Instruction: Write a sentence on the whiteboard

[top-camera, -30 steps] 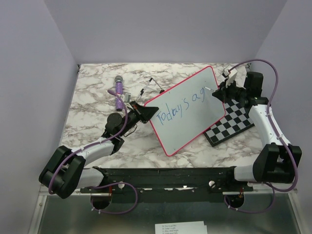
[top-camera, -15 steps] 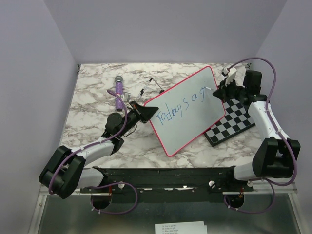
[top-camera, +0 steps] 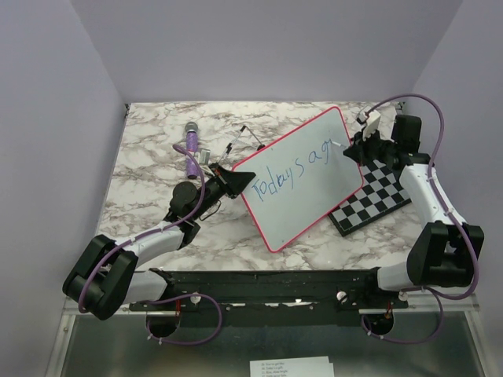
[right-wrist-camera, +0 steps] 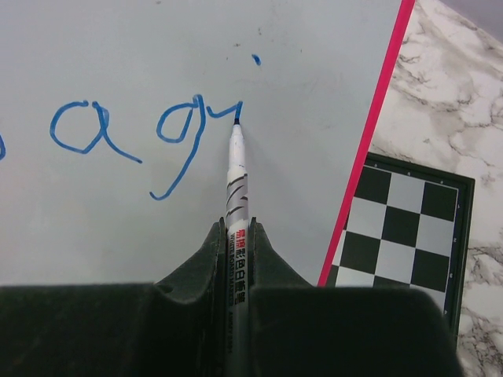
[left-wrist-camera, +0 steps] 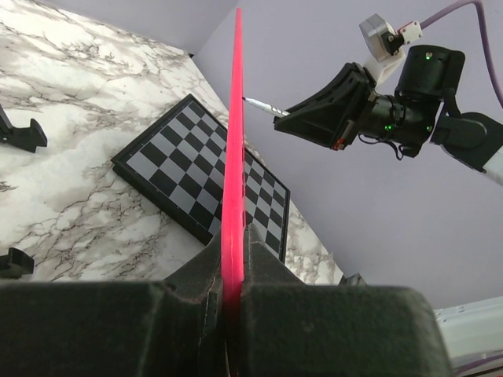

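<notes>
The whiteboard (top-camera: 314, 196), white with a pink-red rim, lies tilted across the marble table. My left gripper (top-camera: 236, 179) is shut on its left rim, seen edge-on in the left wrist view (left-wrist-camera: 233, 157). The sentence (top-camera: 289, 171) reads "Today's a g" in blue, with a short stroke and a dot after the "g" (right-wrist-camera: 182, 133). My right gripper (top-camera: 355, 149) is shut on a white marker (right-wrist-camera: 237, 196). The marker's tip touches the board at the end of the last stroke, beside the "g".
A black-and-white chessboard (top-camera: 381, 192) lies under the whiteboard's right edge, also in the right wrist view (right-wrist-camera: 409, 228). A purple microphone (top-camera: 191, 149) and a thin black stand (top-camera: 244, 135) lie on the table (top-camera: 157, 133) behind the left gripper.
My right gripper has moved slightly down along the board with the marker, adding a short stroke and dot after the "g". The left arm and board have not moved.
</notes>
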Motion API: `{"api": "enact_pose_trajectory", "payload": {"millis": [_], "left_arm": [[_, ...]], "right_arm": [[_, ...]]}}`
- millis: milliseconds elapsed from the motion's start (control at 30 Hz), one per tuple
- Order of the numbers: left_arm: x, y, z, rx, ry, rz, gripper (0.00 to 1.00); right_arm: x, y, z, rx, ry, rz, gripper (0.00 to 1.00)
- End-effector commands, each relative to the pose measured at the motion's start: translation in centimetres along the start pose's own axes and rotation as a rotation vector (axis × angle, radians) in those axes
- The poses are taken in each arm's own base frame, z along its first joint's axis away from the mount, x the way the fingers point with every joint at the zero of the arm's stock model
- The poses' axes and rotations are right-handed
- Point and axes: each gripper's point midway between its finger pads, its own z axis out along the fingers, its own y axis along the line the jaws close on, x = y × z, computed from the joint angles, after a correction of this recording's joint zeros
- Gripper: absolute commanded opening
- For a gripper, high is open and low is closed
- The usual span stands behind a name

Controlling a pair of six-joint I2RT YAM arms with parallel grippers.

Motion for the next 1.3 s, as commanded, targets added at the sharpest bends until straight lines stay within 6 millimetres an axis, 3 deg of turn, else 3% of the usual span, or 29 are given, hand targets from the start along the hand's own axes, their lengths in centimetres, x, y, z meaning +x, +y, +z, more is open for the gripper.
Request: {"api": "enact_pose_trajectory", "payload": {"millis": [0, 167, 367, 767, 1033, 1267], "left_arm": [[-2.6, -4.1, 0.3, 0.157, -0.071, 0.055, 0.00], [-2.5, -4.1, 0.2, 0.158, -0.070, 0.052, 0.00], [-2.5, -4.1, 0.1, 0.158, -0.072, 0.051, 0.00], [-2.6, -4.1, 0.0, 0.157, -0.073, 0.054, 0.00], [-2.5, -4.0, 0.0, 0.155, -0.071, 0.053, 0.00], [-2.5, -4.1, 0.2, 0.162, -0.067, 0.055, 0.00]], "right_arm": [[2.3, 0.9, -0.5, -0.019, 0.054, -0.015, 0.01], [3.1, 1.4, -0.8, -0.024, 0.074, -0.020, 0.01], [2.3, -0.1, -1.0, 0.032, 0.081, -0.021, 0.01], [-2.7, -1.8, -1.1, 0.061, -0.033, -0.011, 0.00], [-2.6, -3.7, 0.2, 0.103, -0.017, 0.028, 0.00], [-2.6, -3.3, 0.7, 0.063, -0.025, 0.041, 0.01]]}}
